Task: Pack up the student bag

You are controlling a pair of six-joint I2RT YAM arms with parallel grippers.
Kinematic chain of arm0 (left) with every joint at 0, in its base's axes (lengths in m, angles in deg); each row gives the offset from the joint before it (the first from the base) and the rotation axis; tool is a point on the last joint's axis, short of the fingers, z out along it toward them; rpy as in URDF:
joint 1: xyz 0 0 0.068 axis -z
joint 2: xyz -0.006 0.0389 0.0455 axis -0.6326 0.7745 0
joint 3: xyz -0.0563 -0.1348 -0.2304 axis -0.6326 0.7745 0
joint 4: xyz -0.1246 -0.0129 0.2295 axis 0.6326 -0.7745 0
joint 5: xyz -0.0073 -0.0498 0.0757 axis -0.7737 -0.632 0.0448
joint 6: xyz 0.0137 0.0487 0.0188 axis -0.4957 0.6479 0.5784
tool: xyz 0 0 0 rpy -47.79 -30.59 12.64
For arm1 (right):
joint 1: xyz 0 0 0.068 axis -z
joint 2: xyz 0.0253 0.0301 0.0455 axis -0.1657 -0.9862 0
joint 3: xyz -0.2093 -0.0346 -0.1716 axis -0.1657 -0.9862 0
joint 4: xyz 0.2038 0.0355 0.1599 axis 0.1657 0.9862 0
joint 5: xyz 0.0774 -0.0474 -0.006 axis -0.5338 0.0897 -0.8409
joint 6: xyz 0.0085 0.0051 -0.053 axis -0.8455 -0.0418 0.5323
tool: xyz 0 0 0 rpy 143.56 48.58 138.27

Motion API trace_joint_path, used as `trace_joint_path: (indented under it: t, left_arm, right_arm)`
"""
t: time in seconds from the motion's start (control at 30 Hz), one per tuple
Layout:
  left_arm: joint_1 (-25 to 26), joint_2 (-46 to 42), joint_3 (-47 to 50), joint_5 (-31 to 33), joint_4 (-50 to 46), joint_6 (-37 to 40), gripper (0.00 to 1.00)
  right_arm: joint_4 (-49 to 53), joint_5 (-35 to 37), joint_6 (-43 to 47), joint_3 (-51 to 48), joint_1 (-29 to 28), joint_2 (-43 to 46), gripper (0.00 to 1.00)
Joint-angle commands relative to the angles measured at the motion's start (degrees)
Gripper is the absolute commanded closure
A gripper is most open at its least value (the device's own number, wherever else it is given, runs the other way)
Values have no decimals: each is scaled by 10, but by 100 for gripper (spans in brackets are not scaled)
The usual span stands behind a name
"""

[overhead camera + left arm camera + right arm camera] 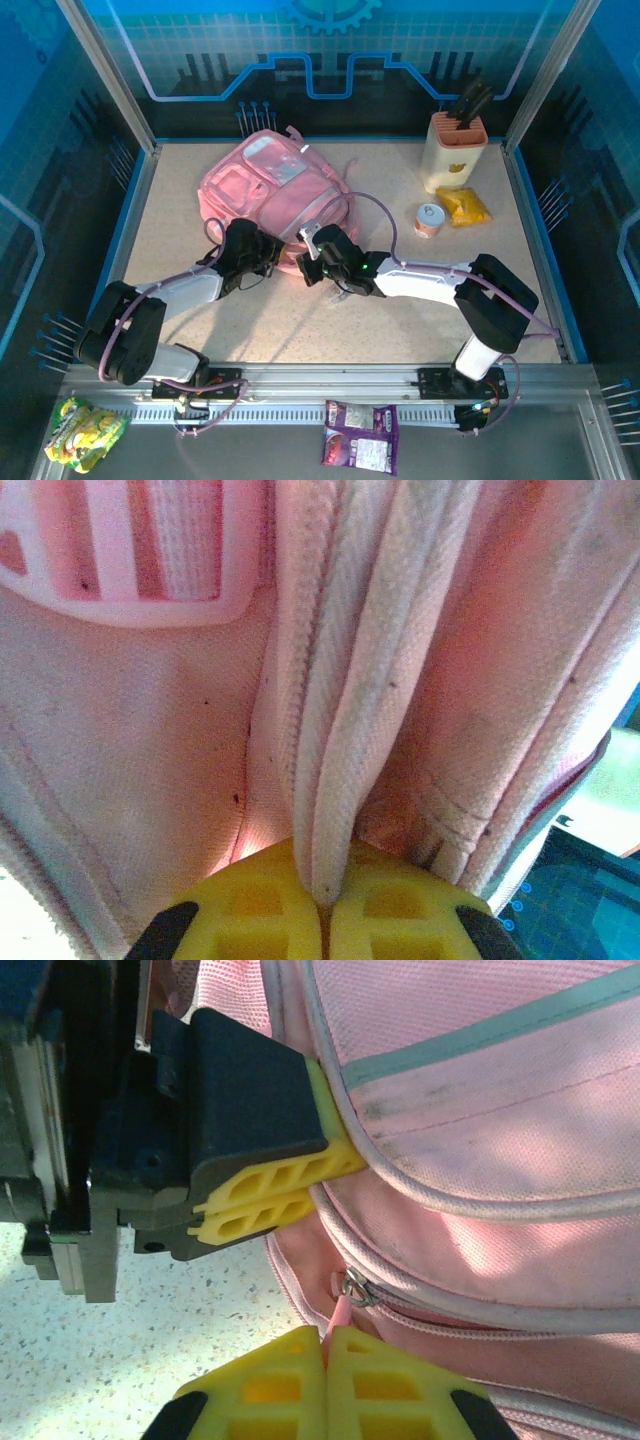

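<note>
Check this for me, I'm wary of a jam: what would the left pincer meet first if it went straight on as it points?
The student bag itself: the left pincer is shut on a ridge of its pink fabric, so it would likely press straight into the bag's body.

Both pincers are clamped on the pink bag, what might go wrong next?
The right pincer grips just the tip of the zip pull; it may slip out under tension. The left pincer pinches only a narrow seam fold of the student bag, so the soft bag might drag instead of unzipping. Both pincers sit close together and might collide.
</note>
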Motion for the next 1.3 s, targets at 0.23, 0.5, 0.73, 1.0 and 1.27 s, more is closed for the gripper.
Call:
trace_joint_path:
  t: [0.23, 0.5, 0.73, 1.0, 1.27]
  left_arm:
    - [-3, -80, -50, 17, -76, 39, 100]
    - [5, -67, -57, -6, -43, 21, 100]
    - [8, -68, -66, -5, -52, 24, 100]
    - [8, -65, -71, -5, -54, 27, 100]
    - [10, -64, -71, -5, -50, 25, 100]
  right_arm:
    - [22, 34, 91, -38, 6, 39, 100]
    - [-15, -43, 83, 2, 15, -16, 100]
    - [-36, -53, 78, 30, 21, -51, 91]
    - [-60, -54, 79, 40, 23, -73, 70]
    - [-61, 16, 67, 64, 20, -94, 75]
